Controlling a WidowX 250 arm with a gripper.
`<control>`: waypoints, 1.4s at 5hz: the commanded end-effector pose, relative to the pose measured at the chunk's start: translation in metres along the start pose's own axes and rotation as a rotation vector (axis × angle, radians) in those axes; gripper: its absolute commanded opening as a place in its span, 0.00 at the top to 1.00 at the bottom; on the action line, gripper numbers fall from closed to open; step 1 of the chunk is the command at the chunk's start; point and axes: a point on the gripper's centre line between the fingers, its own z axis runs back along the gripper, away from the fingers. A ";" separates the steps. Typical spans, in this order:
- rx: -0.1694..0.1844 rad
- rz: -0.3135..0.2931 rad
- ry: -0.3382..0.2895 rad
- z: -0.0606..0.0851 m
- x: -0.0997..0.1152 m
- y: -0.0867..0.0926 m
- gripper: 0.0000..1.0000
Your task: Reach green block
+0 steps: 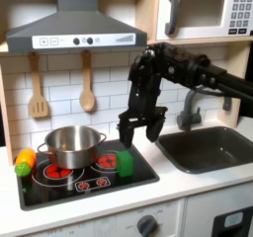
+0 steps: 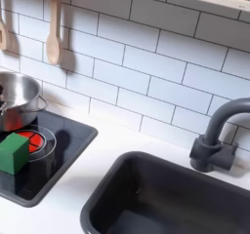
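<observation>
- We saw the pincer hanging above the stove in the first exterior view, its two fingers spread apart with nothing between them.
- The block sat on the stove's burner toward the first exterior view's right, below the pincer and a little to its left, not touched by it.
- In the second exterior view we found the block at the left edge, resting on a red burner ring.
- The pot stood at the back of the stove, left of the block in the first exterior view; in the second exterior view the pot sat just behind the block.
- A yellow-orange toy vegetable with a green end lay at the stove's left edge in the first exterior view.
- The sink was set into the desk right of the stove, with a grey tap behind it.
- Two wooden utensils hung on the tiled wall below the hood.
</observation>
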 end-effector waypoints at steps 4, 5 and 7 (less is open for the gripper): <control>0.013 0.002 0.039 -0.033 0.026 -0.018 0.00; 0.020 0.023 0.044 -0.037 0.029 -0.017 0.00; 0.028 0.040 0.076 -0.051 0.034 -0.015 0.00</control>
